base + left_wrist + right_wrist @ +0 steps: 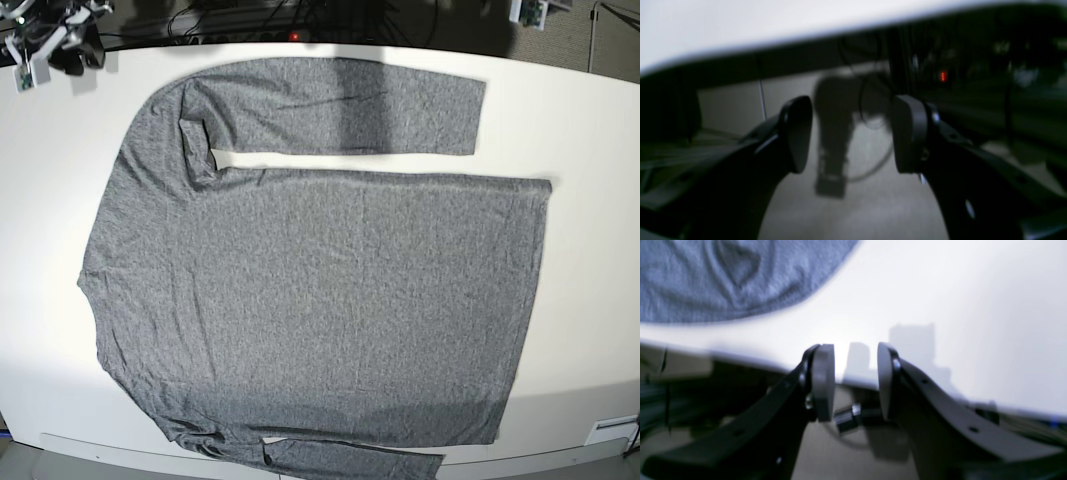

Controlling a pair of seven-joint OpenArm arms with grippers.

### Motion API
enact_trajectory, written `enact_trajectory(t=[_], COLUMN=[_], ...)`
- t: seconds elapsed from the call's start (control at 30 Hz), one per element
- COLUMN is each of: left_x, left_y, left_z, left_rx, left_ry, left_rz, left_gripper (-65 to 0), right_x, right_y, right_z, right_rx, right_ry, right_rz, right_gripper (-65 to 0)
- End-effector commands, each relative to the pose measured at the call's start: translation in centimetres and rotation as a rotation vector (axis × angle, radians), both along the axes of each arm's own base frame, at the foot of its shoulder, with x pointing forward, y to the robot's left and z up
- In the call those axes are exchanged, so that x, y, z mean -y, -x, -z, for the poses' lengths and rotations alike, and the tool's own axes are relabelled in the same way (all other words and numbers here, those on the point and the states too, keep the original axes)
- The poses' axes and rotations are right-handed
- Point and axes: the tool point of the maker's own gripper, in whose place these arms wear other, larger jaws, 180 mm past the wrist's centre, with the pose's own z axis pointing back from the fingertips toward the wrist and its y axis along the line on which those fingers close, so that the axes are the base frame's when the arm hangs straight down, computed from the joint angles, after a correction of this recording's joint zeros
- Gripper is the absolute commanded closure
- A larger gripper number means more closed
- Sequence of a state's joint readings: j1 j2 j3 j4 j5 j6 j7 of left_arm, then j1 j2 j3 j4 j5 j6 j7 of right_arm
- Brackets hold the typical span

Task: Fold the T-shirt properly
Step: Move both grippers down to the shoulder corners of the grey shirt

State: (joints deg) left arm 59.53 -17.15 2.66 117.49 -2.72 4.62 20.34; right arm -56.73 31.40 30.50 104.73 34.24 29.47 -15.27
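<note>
Lying flat across the white table, the heather-grey, long-sleeved knit T-shirt runs its long axis from collar to hem across the base view, one sleeve stretched along the far edge, the other trailing off the near edge. It sits down and right of the right gripper, whose jaws stand parted and empty at the table's rim. I judge this arm nearer. The left gripper hangs released, empty, beyond the edge.

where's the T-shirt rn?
In the base view the T-shirt lies spread flat across most of the white table, one sleeve stretched along the far edge. The right wrist view catches a bit of it at upper left.
</note>
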Motion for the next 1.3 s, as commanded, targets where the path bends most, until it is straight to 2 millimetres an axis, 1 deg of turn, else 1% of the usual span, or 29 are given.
enact_trajectory(t=[0.0,0.13,0.2,0.43,0.53,0.67,0.77,0.83,0.93,1.0,1.07,1.13,1.2,1.27], left_x=[0.1,0.1,0.2,0.8,0.7,0.6,0.6,0.5,0.0,0.1,0.6,1.0,1.2,1.1], left_y=[-0.6,-3.2,-4.4,-9.7,-12.4,-16.1,-18.5,-19.9,-21.8,-22.9,-23.7,-24.0,-23.9,-23.6], left_z=[-0.6,-1.1,-1.7,-5.4,-6.8,-9.1,-11.0,-12.0,-12.4,-12.8,-13.3,-13.4,-12.9,-12.2], left_rx=[0.03,0.103,0.157,0.431,0.518,0.645,0.725,0.764,0.75,0.745,0.754,0.751,0.721,0.679], left_ry=[0.002,0.003,0.008,0.034,-0.007,-0.081,-0.086,-0.09,-0.131,-0.219,-0.291,-0.348,-0.396,-0.46], left_rz=[-0.005,-0.003,0.0,0.019,0.049,0.092,0.09,0.086,0.082,0.15,0.235,0.336,0.446,0.562], left_gripper=[-36.9,-36.9,-36.9,-36.9,-36.9,-36.9,-36.9,-36.9,-36.9,-36.9,-36.9,-36.9,-36.9,-36.9], right_x=[0.0,0.0,-0.1,-0.3,-0.5,-1.0,-1.3,-1.2,-0.8,-0.1,0.5,0.4,-0.3,0.5], right_y=[-1.5,-4.6,-5.8,-9.5,-11.0,-13.2,-15.2,-16.4,-18.4,-19.5,-20.2,-20.4,-20.4,-20.8], right_z=[-1.1,-2.3,-2.9,-5.9,-6.9,-8.4,-9.4,-10.0,-10.9,-11.5,-11.9,-12.4,-12.9,-14.2], right_rx=[0.058,0.148,0.19,0.378,0.443,0.544,0.605,0.64,0.681,0.684,0.673,0.67,0.663,0.673], right_ry=[0.0,0.0,-0.001,-0.021,-0.035,-0.073,-0.086,-0.025,0.115,0.241,0.367,0.447,0.519,0.621], right_rz=[-0.013,-0.013,-0.013,-0.009,0.008,0.05,0.074,0.067,0.051,0.029,-0.029,-0.133,-0.285,-0.353], right_gripper=[-22.1,-22.1,-22.1,-22.1,-22.1,-22.1,-22.1,-22.1,-22.1,-22.1,-22.1,-22.1,-22.1,-22.1])
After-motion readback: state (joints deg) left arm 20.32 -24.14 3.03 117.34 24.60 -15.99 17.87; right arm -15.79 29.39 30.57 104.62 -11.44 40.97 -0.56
